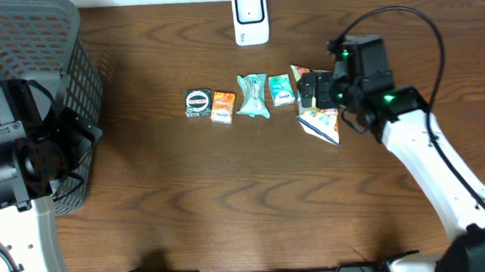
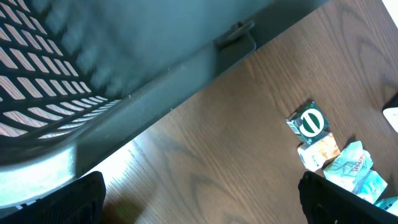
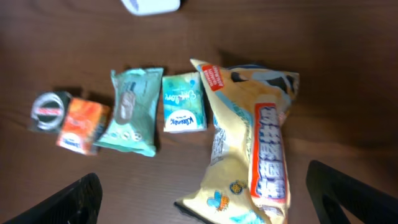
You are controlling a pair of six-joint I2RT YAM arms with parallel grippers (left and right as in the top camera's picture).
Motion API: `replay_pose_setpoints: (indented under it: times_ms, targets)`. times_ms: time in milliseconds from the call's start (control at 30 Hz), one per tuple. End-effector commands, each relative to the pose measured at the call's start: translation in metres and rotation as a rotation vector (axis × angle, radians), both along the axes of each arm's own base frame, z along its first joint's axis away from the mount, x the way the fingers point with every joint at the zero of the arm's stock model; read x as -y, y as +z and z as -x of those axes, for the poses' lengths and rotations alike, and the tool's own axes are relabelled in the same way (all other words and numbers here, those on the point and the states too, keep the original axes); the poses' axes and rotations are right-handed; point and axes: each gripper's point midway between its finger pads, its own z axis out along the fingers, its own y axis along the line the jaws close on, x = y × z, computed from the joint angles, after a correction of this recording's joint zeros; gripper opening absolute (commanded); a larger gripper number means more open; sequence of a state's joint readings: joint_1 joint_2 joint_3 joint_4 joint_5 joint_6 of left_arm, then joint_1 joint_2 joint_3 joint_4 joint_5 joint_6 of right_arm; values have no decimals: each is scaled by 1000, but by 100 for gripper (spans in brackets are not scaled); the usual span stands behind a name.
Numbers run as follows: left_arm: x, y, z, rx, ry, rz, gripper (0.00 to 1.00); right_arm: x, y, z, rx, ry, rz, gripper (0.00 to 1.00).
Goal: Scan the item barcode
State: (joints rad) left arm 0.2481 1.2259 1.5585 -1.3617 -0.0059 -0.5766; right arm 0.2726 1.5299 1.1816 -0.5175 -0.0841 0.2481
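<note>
At the left edge of the wooden table [image 1: 230, 213], the left gripper [image 1: 74, 138] hangs beside a dark mesh basket [image 1: 51, 46], its fingers [image 2: 81, 199] spread wide and holding nothing. It takes no part in the job at this moment.

Farther in, a row of small goods lies across the middle of the table: a dark green box [image 1: 198, 102], an orange packet [image 1: 223, 107] touching it, a teal pouch [image 1: 254, 96] and a tissue pack [image 1: 281, 91]. At the right end of the row lies a yellow snack bag [image 3: 255, 143], flat on the wood just beside the tissue pack.

The right gripper [image 1: 316, 89] is still moving above that bag. Its fingers stand fully apart, one on each side of the bag in the wrist view, and neither appears to touch it. The bag looks to be the item chosen for scanning.

At the far edge stands the white scanner [image 1: 250, 17], well apart from the bag, with nothing in front of it.

The task appears barely begun. The reach to the bag is still under way, and the grasp, the lift, the carry to the scanner and the turning of the barcode toward it all remain. No barcode can be made out on the bag's upper face.
</note>
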Motion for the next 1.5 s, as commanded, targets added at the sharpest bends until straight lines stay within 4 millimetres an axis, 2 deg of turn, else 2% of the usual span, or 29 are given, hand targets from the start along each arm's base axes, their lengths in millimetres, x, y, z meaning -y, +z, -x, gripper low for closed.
replay_pose_setpoints:
  times_ms: [0, 133, 433, 633, 667, 733, 767, 867, 900, 933, 967, 1000, 1067, 1167, 1300, 1333, 1367, 1433, 1467]
  targets:
    - [-2, 4, 1, 11, 13, -6, 98, -7, -37, -4, -30, 45, 155, 99]
    - [-2, 4, 1, 11, 13, -6, 98, -3, -67, -12, -44, 2, 296, 99]
    - [-2, 4, 1, 11, 13, -6, 97, 41, -112, -15, -93, -132, 624, 99]
    - [-2, 4, 1, 11, 13, -6, 98, 41, -153, -8, -180, -99, 648, 99]
    - [-2, 4, 1, 11, 13, -6, 98, 41, -158, -7, -190, -96, 653, 98]
    - [-2, 4, 1, 11, 13, -6, 98, 42, -165, -5, -207, -91, 662, 88]
    - [-2, 4, 1, 11, 13, -6, 98, 42, -166, -4, -211, -90, 664, 77]
    - [-2, 4, 1, 11, 13, -6, 98, 40, -157, -7, -203, -90, 656, 47]
    - [-2, 4, 1, 11, 13, -6, 98, 38, -153, -8, -205, -84, 645, 43]
    - [-2, 4, 1, 11, 13, -6, 98, 34, -146, -9, -214, -70, 623, 38]
    - [-2, 4, 1, 11, 13, -6, 98, 25, -133, -9, -238, -24, 577, 25]
    - [-2, 4, 1, 11, 13, -6, 98, 17, -119, -10, -261, 18, 515, 16]
    - [-2, 4, 1, 11, 13, -6, 98, 6, -100, -12, -287, 76, 405, 13]
    - [-2, 4, 1, 11, 13, -6, 98, -9, -72, -14, -326, 165, 216, 21]
    - [-2, 4, 1, 11, 13, -6, 98, -12, -58, -15, -353, 222, 20, 26]
    - [-2, 4, 1, 11, 13, -6, 98, 5, -60, -15, -386, 193, -84, 31]
    - [-2, 4, 1, 11, 13, -6, 98, 13, -62, -16, -396, 175, -106, 33]
    - [-2, 4, 1, 11, 13, -6, 97, 35, -67, -17, -415, 121, -119, 46]
    - [-2, 4, 1, 11, 13, -6, 98, 47, -69, -17, -424, 92, -125, 57]
